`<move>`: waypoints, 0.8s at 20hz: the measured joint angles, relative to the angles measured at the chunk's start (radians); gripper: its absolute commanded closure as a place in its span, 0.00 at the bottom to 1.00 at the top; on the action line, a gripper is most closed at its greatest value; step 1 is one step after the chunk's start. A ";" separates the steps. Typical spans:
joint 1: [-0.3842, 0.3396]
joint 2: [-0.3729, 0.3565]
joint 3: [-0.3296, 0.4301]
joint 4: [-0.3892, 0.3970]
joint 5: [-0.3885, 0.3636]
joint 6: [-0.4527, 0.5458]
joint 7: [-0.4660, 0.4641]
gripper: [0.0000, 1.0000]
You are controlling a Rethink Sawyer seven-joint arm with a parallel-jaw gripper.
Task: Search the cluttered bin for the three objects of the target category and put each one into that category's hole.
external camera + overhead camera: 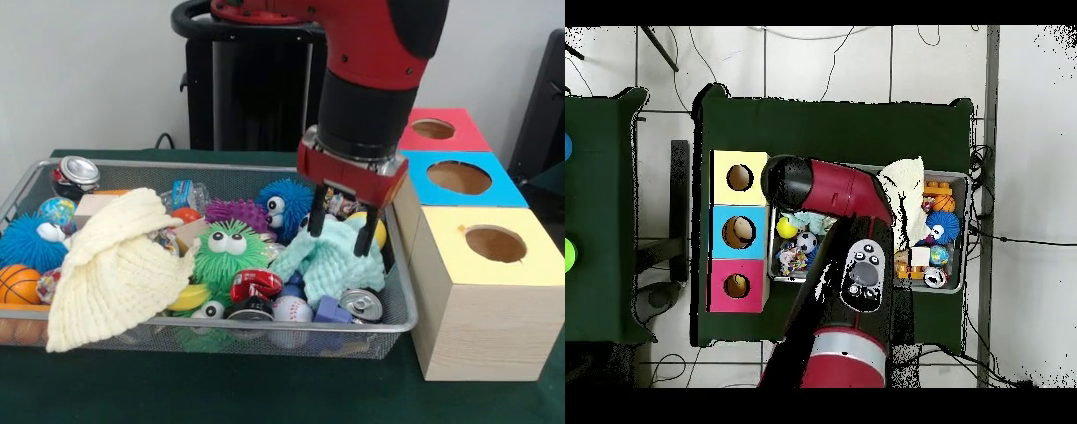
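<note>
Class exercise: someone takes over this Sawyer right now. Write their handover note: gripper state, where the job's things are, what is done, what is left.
Gripper: open, fingers down on the mint green cloth at the bin's box end.
Boxes beside the bin: yellow-topped box, blue-topped box, red-topped box; their holes show nothing inside.
Done: nothing visibly sorted.
Left: find all three targets; cream cloth also hides clutter.

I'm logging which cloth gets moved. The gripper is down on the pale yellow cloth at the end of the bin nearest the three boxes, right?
Not quite. In the front view the gripper is down on the mint green cloth, at the end of the bin nearest the three boxes. The pale yellow cloth lies at the opposite end.
</note>
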 measured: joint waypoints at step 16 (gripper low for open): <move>-0.047 -0.043 0.033 0.182 0.017 -0.316 0.000 0.00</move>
